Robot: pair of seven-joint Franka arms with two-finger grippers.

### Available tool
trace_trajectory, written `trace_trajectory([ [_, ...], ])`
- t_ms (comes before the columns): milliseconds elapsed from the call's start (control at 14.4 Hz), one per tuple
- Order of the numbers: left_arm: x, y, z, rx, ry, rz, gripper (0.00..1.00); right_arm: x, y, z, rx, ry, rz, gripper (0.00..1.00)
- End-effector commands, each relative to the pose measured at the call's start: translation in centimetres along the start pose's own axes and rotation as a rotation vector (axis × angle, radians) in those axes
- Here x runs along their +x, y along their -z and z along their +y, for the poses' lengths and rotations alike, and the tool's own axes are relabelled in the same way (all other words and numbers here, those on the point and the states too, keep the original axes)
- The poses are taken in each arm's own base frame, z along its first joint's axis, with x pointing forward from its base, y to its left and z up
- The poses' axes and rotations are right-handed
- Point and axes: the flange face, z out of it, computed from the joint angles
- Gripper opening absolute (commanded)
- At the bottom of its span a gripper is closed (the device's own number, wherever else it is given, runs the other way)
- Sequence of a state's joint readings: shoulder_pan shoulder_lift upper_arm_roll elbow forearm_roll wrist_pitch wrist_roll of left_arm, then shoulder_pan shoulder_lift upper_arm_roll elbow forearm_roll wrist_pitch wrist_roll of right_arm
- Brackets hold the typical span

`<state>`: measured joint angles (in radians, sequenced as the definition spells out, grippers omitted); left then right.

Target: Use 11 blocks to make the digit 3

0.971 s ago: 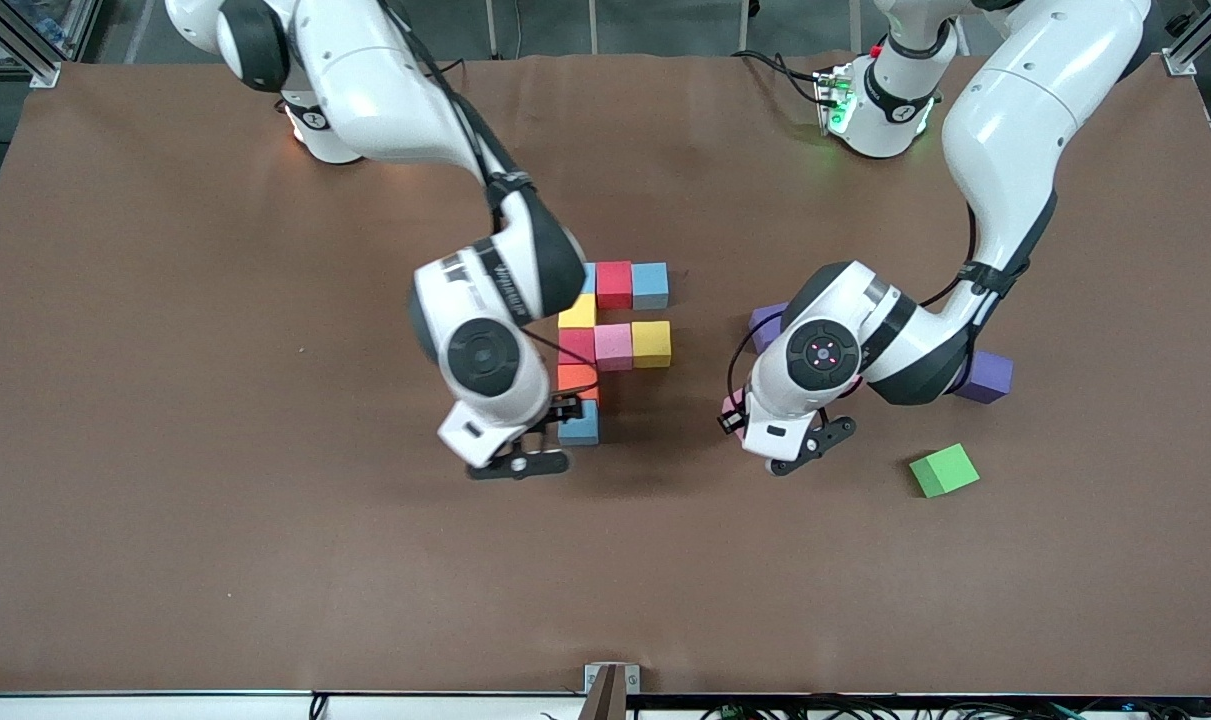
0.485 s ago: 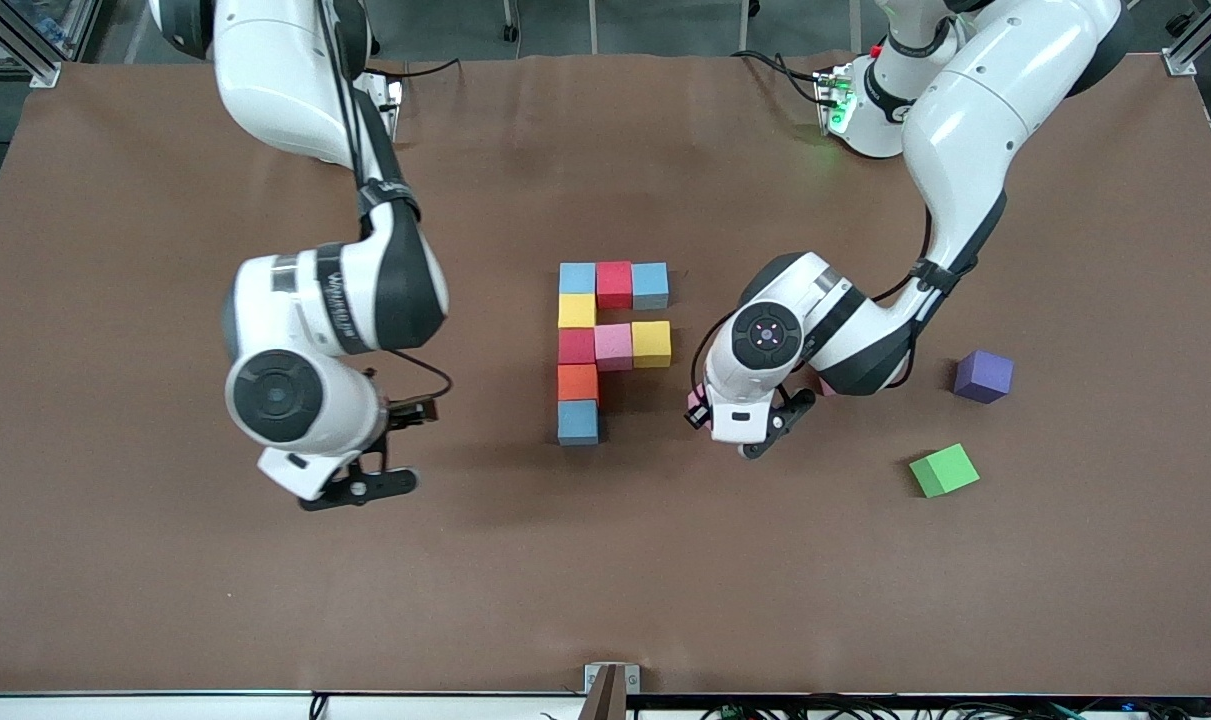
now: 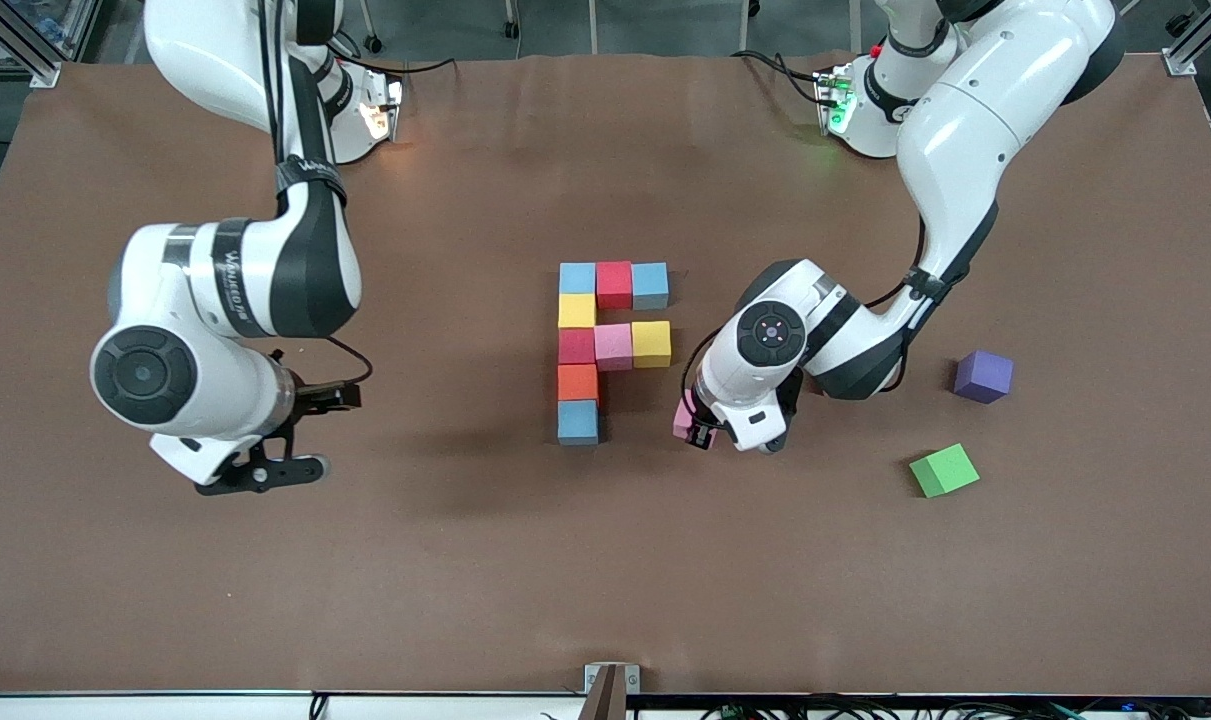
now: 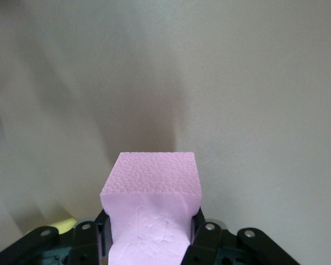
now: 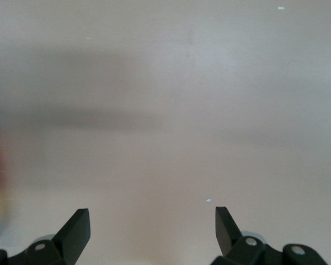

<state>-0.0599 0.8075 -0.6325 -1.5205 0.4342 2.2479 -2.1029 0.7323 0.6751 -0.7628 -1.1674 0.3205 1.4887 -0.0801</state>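
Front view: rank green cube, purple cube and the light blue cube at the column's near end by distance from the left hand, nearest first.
Left hand holds a pink block.
1. Light blue cube, near end of the column, toward the right arm's end.
2. Green cube, toward the left arm's end, nearer the camera.
3. Purple cube, toward the left arm's end.

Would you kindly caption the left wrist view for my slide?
Left gripper shut on a pink block above the brown table.

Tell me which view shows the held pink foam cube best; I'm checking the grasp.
The left wrist view: the pink foam cube sits at the bottom of the frame, clamped in the left claw. The front view shows only a sliver of it under the left arm's wrist. The right wrist view shows none of it.
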Motion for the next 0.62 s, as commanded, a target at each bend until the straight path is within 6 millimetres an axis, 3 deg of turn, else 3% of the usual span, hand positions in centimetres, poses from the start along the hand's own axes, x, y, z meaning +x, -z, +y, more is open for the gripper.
trace_trajectory([
  [0,-1.6,-1.0,0.0,-0.021,0.127,-0.043,0.33,-3.5,0.1,5.7,0.107,-0.039,0.009,1.0],
  [139,-3.7,-2.0,-0.7,-0.016,0.163,-0.052,0.33,-4.4,0.8,7.5,0.098,-0.019,0.012,1.0],
  [277,-4.2,-2.5,-0.3,-0.03,0.248,-0.067,0.33,-5.5,1.2,9.0,0.071,-0.009,0.01,1.0],
  [347,-4.6,-3.0,-0.2,-0.036,0.26,-0.081,0.33,-6.4,1.4,10.8,0.086,-0.022,0.019,1.0],
  [416,-6.3,-3.6,-0.8,-0.034,0.247,-0.086,0.33,-7.1,1.4,11.6,0.093,-0.025,0.032,1.0],
  [555,-6.6,-4.8,-0.8,-0.046,0.262,-0.047,0.33,-8.4,1.7,12.2,0.07,-0.038,0.053,1.0],
])
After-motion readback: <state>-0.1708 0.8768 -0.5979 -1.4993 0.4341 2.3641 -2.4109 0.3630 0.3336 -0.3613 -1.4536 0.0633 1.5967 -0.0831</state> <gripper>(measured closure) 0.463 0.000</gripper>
